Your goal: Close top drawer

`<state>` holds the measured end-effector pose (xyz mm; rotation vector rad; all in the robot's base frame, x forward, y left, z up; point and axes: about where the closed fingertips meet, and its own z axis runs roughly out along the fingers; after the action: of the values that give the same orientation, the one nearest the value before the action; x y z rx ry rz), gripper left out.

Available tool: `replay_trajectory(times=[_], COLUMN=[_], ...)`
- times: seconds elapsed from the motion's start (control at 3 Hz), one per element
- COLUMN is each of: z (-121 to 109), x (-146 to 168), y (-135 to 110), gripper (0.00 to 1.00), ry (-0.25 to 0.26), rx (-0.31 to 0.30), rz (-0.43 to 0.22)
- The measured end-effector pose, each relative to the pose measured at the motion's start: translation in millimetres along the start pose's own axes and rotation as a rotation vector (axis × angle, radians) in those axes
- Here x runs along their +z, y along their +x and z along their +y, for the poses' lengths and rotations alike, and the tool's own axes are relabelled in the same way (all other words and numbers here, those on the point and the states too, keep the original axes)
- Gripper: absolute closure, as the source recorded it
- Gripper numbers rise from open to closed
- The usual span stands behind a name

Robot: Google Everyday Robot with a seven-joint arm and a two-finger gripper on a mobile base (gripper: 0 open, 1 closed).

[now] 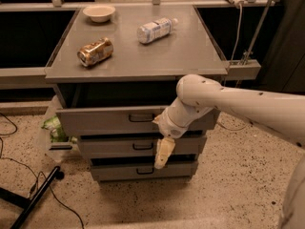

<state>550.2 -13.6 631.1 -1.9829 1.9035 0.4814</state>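
Crushed can (pixel 95 51): lying on the bench (pixel 190 56), towards its left edge.
Top drawer (pixel 100 120): pulled partway out beneath the bench top, with a black handle (pixel 141 118) at centre.
End effector (pixel 162 152): hanging below the wrist, in front of the middle drawer (pixel 114 146), just right of its handle; gripper open.
Risk: skewing and jamming from an off-centre push; snagging on the middle drawer.
Hidden: drawer interior lost in shadow; right part of the front covered by the arm (pixel 238 101).
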Motion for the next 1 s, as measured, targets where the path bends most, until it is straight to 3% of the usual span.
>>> replay_trajectory(times=[0.67,1.0], z=[-12,-39], x=[-9,-19], y=[2,-3], gripper=[0.0,0.0], ry=[0.025,0.071], rx=[0.004,-0.032], rz=[0.003,-0.01])
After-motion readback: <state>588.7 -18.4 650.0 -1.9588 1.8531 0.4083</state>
